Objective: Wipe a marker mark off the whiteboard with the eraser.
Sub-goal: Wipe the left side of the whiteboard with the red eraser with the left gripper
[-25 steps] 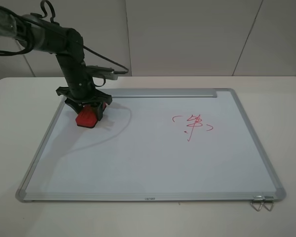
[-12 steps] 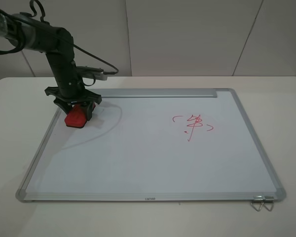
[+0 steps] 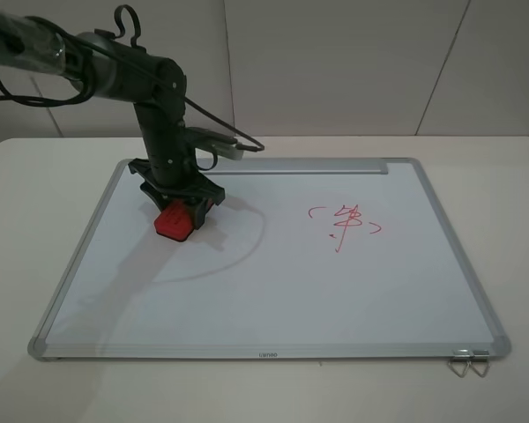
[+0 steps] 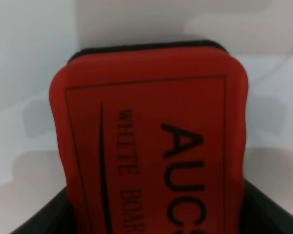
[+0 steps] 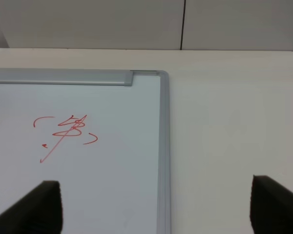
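Observation:
The whiteboard (image 3: 273,282) lies flat on the table, silver-framed. My left gripper (image 3: 178,204) is shut on the red eraser (image 3: 175,220) and presses it onto the board's far left part. In the left wrist view the eraser (image 4: 151,141) fills the frame, dark lettering on top, dark felt showing at its far edge. A small scribble of stacked strokes shows on the board; the spot under the eraser is hidden. My right gripper (image 5: 156,209) is open, facing the board's right edge (image 5: 163,146), seen only in its wrist view.
A red scribble between bracket-like curves with a long tail (image 3: 344,222) sits right of the board's middle, and also shows as the scribble (image 5: 66,134) in the right wrist view. A metal strip (image 3: 291,166) runs along the far edge. Binder clips (image 3: 469,361) hang at the near right corner.
My left gripper, with the eraser, slid left toward the board's frame, then back right past where it began. The bracketed scribble is unchanged.

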Available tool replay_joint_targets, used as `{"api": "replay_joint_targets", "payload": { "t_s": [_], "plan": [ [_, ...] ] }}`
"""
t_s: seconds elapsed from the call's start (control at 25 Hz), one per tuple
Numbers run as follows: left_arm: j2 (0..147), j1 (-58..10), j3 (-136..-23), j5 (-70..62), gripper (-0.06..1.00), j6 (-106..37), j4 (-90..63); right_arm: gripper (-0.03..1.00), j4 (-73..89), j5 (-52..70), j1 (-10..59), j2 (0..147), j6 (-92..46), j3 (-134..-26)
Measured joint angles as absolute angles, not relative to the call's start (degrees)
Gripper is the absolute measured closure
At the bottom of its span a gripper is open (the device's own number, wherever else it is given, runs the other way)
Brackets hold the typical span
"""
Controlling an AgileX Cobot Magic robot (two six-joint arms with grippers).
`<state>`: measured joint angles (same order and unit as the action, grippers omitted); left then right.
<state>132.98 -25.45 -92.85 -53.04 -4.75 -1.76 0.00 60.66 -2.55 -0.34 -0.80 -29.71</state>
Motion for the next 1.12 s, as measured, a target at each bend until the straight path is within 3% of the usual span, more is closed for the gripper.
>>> {"api": "replay_joint_targets", "payload": {
  "t_s": [0.48, 0.88, 1.12],
  "plan": [
    [133.2, -29.2, -93.2, -53.9, 0.36, -7.7, -3.7, 0.27, 0.0, 60.7, -2.6, -0.3, -0.8, -29.7],
    [132.9, -23.9, -92.7, -57.4, 0.36, -1.4, -1.7, 0.27, 0.0, 60.7, -2.6, -0.3, -0.8, -29.7],
    [128.9, -21.5, -85.6, -56.2, 0.36, 0.0, -0.7, 0.27, 0.0, 60.7, -2.6, -0.3, -0.8, -29.7]
  ]
}}
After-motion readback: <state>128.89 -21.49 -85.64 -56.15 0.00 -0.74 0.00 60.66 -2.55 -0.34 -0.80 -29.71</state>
